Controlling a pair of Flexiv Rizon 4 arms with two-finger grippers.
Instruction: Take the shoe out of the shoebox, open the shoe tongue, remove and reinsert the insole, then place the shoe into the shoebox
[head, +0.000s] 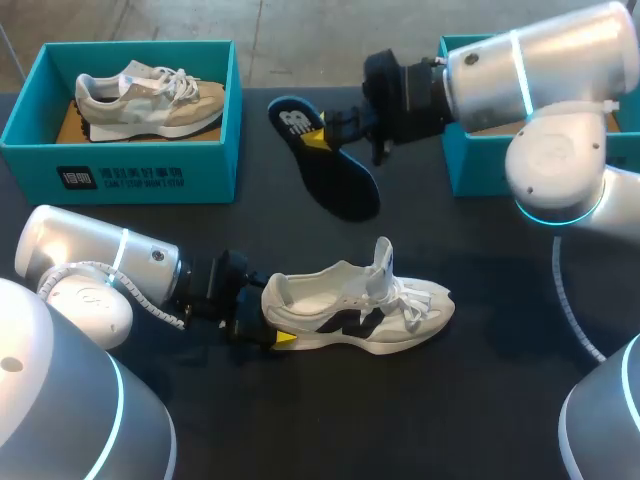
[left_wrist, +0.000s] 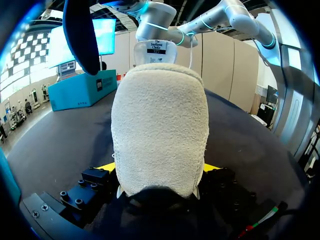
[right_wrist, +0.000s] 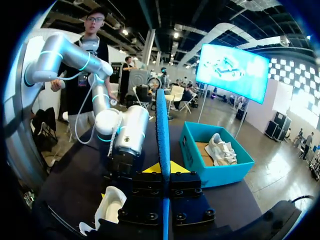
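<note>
Currently: right jaws clamped on the dark insole (head: 348, 188), held clear of the counter (head: 470, 390) at upper centre of the head view; left jaws clamped on the heel of the white shoe (head: 350, 305), which sits on its sole at lower centre with the tongue raised. Step judged: removal. Advice for reinsertion: hold the heel firm, feed the insole toe-first under the tongue at a low angle, and seat it flat before letting go.

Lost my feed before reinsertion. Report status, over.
Left gripper shut on shoe at heel, shoe on table. Right gripper shut on insole, held up, out of shoe. Nothing between them.
</note>
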